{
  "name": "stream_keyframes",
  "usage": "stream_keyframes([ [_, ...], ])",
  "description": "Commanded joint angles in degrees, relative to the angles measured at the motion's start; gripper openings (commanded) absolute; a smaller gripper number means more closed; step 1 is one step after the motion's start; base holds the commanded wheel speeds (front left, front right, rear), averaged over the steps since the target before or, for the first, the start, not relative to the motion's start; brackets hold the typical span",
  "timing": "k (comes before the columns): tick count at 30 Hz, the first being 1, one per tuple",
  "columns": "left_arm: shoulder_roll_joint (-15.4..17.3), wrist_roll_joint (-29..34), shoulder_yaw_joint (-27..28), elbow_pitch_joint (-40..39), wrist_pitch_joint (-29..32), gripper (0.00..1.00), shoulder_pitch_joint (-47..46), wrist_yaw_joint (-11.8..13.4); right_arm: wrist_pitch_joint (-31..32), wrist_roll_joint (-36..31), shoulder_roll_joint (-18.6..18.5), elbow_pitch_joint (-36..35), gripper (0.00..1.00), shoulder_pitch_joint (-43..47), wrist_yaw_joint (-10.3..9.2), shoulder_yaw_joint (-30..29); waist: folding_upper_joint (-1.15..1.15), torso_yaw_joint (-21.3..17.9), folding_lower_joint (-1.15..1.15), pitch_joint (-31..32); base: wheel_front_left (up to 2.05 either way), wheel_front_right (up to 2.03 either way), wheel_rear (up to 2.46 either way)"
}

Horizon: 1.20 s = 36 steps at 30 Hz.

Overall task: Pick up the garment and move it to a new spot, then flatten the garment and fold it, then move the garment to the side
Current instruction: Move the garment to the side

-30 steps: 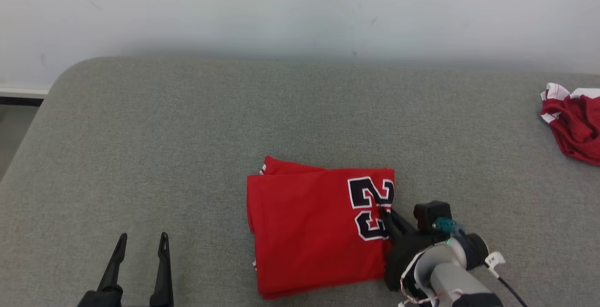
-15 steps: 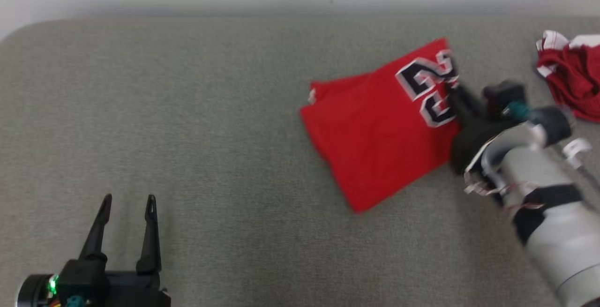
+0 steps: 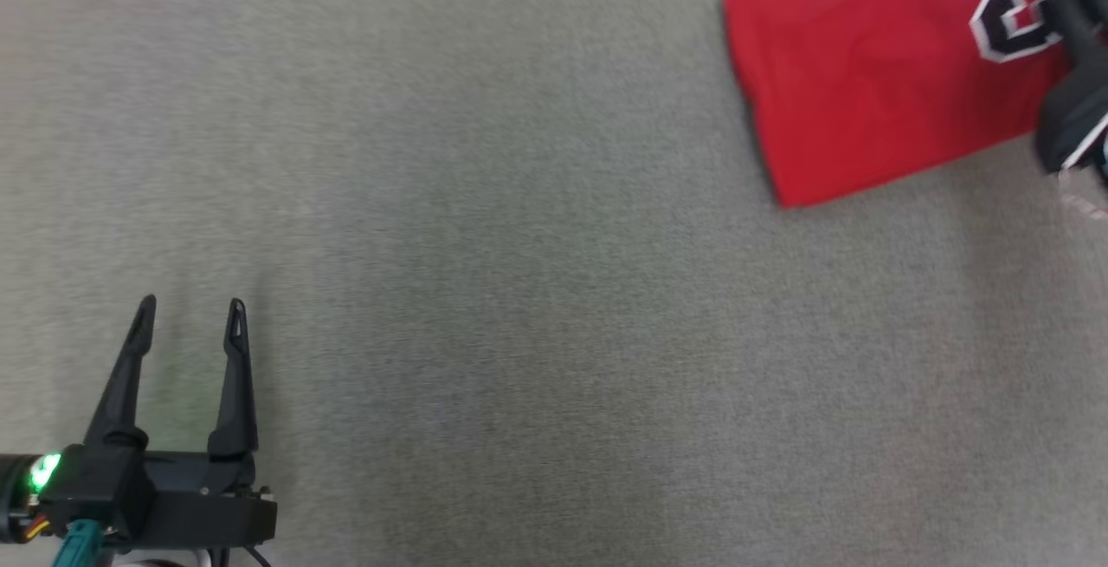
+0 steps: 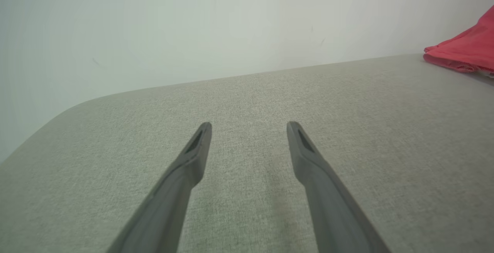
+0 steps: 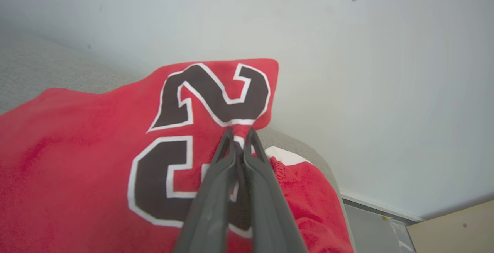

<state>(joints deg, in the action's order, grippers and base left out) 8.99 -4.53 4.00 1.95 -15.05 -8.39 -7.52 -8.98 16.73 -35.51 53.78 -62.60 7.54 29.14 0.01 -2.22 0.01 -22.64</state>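
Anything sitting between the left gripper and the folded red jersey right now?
Nothing: in the head view, the stretch of grey cushion from the left gripper to the jersey is bare.

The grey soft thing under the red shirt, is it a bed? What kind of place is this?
Probably a plain indoor room, maybe for robot practice. The grey padded surface could be a bed or cushioned table beside a bare white wall, with a folded red jersey on it.

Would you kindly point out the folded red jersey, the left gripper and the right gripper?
folded red jersey (image 3: 866, 91): head view, plain red top layer.
left gripper (image 3: 191, 301): head view, midway between its open fingertips.
right gripper (image 5: 240, 131): right wrist view, midway between its closed fingertips.
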Motion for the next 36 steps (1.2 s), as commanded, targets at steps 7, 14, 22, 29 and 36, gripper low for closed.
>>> stream_keyframes([
  [7,1.6,0.7,0.4,-3.9,-0.2,1.0,-1.1,0.1,3.1,-0.2,-5.8,-0.7,0.0,-5.5,-0.16,2.7,-0.01,-5.3,-0.01,-6.2,0.0,0.0,0.0],
  [14,2.8,1.7,-0.1,-9.8,-0.2,1.0,-2.2,0.1,4.1,-2.0,-11.0,0.0,0.0,-12.0,-0.17,4.6,-0.01,-7.0,-0.01,-10.7,0.0,0.0,0.0],
  [22,3.7,2.3,0.4,-13.6,-0.2,1.0,-2.2,0.3,4.6,-5.3,-13.4,0.3,0.0,-16.4,-0.17,4.7,-0.01,-7.6,-0.01,-13.5,0.0,0.0,0.0],
  [29,4.0,2.5,0.8,-15.3,-0.2,1.0,-1.8,0.7,6.3,-7.9,-15.6,-0.4,0.0,-17.5,-0.17,5.0,-0.01,-8.3,-0.01,-14.3,0.0,0.0,0.0],
  [36,4.3,2.6,0.8,-15.7,-0.1,1.0,-2.0,0.9,7.4,-8.8,-15.9,-2.2,0.53,-16.4,-0.17,3.5,-0.01,-9.5,-0.01,-15.0,0.0,0.0,0.0],
])
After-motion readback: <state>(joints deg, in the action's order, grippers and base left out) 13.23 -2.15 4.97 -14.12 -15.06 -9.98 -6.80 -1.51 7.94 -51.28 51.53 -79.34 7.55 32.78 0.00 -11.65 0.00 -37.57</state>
